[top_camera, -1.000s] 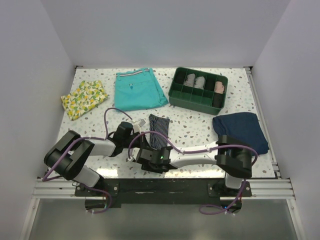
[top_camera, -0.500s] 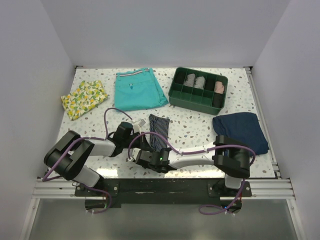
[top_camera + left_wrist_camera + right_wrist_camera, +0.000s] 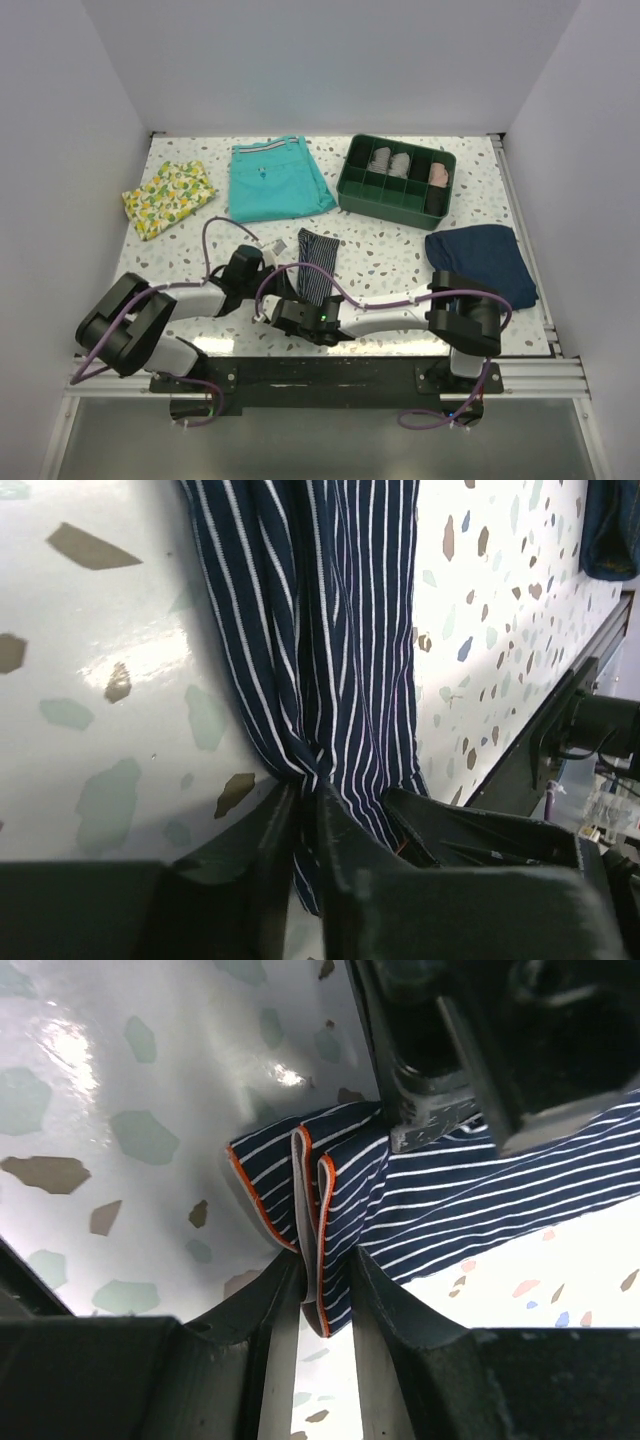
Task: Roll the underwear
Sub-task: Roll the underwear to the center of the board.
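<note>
- Right wrist view: narrow clamp of the right gripper (image 3: 318,1282) on the folded, orange-edged hem of the underwear (image 3: 455,1200).
- Left wrist view: narrow pinch of the left gripper (image 3: 305,805) on a bunched edge of the striped cloth.
- Top external view: underwear as a strip on the table (image 3: 400,255), near centre.
- Farther: navy garment (image 3: 485,260) right, teal shorts (image 3: 278,180) and green tray (image 3: 349,190) far, yellow printed cloth (image 3: 168,198) far left.

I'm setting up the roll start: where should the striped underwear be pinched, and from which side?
Probably the near end of the underwear, where the orange-trimmed hem bunches into stacked folds, approached from the right side. It lies as a narrow strip running front to back; that end offers a thick edge.
</note>
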`<state>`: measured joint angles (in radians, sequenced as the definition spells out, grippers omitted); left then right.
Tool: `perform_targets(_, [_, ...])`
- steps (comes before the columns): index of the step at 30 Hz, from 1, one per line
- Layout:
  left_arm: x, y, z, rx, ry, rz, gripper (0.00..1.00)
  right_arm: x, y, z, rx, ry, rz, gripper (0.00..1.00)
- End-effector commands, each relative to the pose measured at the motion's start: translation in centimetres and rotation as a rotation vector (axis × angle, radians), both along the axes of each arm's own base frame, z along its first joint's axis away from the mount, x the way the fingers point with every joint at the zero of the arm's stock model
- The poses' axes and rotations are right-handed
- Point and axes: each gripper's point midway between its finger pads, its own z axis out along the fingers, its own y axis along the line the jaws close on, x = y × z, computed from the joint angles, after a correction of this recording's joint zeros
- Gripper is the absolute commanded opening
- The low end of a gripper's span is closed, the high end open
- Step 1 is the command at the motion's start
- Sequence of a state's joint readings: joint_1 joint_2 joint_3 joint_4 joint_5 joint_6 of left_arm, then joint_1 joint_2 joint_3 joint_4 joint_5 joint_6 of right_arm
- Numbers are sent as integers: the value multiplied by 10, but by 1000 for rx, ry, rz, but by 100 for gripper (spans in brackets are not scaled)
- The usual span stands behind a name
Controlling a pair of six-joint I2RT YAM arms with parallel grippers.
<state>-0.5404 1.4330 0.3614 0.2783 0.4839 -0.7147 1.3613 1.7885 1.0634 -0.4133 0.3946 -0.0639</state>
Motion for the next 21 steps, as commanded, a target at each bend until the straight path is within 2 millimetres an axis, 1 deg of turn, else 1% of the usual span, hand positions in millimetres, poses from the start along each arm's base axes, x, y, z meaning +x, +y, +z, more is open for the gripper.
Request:
perform_targets(1, [-30, 66, -48, 310, 141, 118, 31, -14, 14, 5, 88, 81, 9, 26])
perform_targets(5, [-15, 79, -38, 347, 104, 217, 50, -15, 18, 11, 108, 91, 13, 26])
perform_targets(6, [-13, 82, -33, 350, 95, 238, 57, -15, 19, 13, 116, 94, 12, 26])
perform_targets(7, [-11, 85, -31, 356, 93, 258, 62, -16, 20, 14, 126, 99, 11, 25])
perform_targets(9, [-6, 94, -27, 381, 79, 315, 64, -16, 22, 18, 138, 105, 9, 25])
perform_targets(13, [-2, 105, -19, 405, 62, 392, 64, -19, 27, 25, 183, 152, 13, 25])
perform_targets(15, [-1, 110, -14, 412, 51, 433, 64, -18, 30, 33, 231, 183, -16, 25])
perform_targets(16, [-1, 111, -12, 408, 51, 439, 64, -22, 33, 36, 249, 211, -9, 25])
perform_targets(17, [2, 118, -10, 431, 37, 475, 64, -21, 34, 40, 264, 227, -8, 25])
perform_targets(18, [0, 121, -8, 441, 34, 483, 64, -16, 36, 48, 294, 238, -21, 25])
perform_targets(20, [2, 123, -3, 441, 21, 501, 64, -19, 38, 54, 324, 300, -8, 25])
perform_targets(21, [3, 121, 2, 421, 8, 504, 64, -9, 38, 60, 348, 308, -30, 25])
